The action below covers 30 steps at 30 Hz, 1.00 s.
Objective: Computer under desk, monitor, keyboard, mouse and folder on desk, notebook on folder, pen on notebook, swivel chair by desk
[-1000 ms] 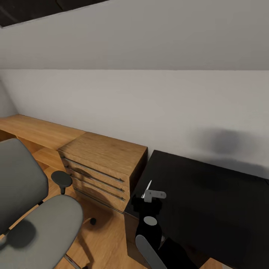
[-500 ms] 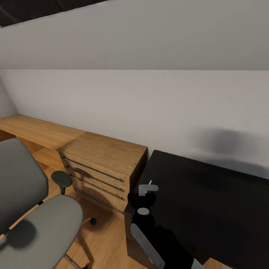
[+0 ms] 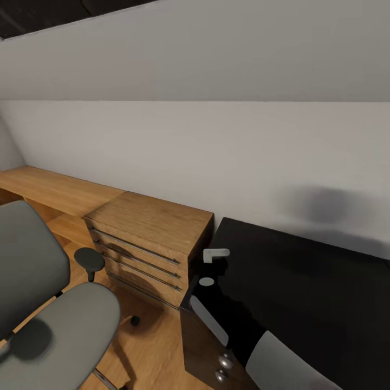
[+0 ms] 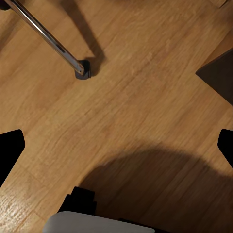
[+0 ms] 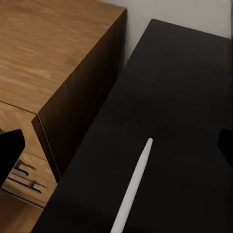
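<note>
The whitish pen lies flat on the black desk near its left end. My right gripper hovers above the pen, open, with one dark fingertip at each side of the view and nothing held. In the head view the right gripper hangs over the desk's left end, and the arm covers the pen there. The grey swivel chair stands at the left on the floor. My left gripper is open above the wooden floor, close to the chair's chrome leg and castor.
A light wooden dresser stands between the chair and the desk, against the white wall. Silver drawer knobs show on the desk's front. A low wooden shelf runs along the wall at the left.
My right arm has reached farther over the desk toward the wall. The white sliver of the pen seen beside the gripper earlier is now covered in the head view.
</note>
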Motion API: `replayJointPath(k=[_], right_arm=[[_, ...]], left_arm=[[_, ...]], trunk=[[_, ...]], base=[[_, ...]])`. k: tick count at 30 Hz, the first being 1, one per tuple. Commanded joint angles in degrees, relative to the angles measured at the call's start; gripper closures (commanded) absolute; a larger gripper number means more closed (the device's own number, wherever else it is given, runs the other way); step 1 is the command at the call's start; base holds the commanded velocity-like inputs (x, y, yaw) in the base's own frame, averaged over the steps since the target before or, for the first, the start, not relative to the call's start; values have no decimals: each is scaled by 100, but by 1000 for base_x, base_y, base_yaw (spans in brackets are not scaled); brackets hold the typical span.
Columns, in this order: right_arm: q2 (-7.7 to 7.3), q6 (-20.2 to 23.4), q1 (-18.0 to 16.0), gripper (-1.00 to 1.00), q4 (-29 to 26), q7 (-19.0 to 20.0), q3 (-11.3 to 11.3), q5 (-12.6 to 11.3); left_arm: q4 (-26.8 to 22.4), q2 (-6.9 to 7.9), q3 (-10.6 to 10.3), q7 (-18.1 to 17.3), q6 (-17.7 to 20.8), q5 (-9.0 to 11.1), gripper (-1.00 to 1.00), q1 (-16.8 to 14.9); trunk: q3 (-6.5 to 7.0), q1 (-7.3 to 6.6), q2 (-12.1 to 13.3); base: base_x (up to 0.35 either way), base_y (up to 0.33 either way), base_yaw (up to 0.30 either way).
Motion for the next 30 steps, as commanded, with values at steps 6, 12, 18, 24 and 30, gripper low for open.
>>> replayJointPath(k=[6, 12, 18, 24, 30], right_arm=[[0, -182, -58, -100, 259, -29, -110, -40], [0, -304, -71, -100, 596, -19, -377, -65], [0, -342, -75, -100, 950, 188, -476, -244], [0, -392, -76, -100, 1422, 548, -473, -545], [0, -519, -70, -100, 1575, 622, -465, -578]], left_arm=[[2, -2, 1, 10, -17, 28, -100, -3], [2, -2, 1, 10, -17, 27, -100, -3], [2, -2, 1, 10, -17, 28, -100, -3], [2, -2, 1, 10, -17, 28, -100, -3], [2, -2, 1, 10, -17, 28, -100, -3]], trunk=[[-5, 0, -3], [-5, 0, -3], [-5, 0, -3], [-5, 0, -3], [-5, 0, -3]], base=[[0, 0, 0], [0, 0, 0], [0, 0, 0], [0, 0, 0], [0, 0, 0]])
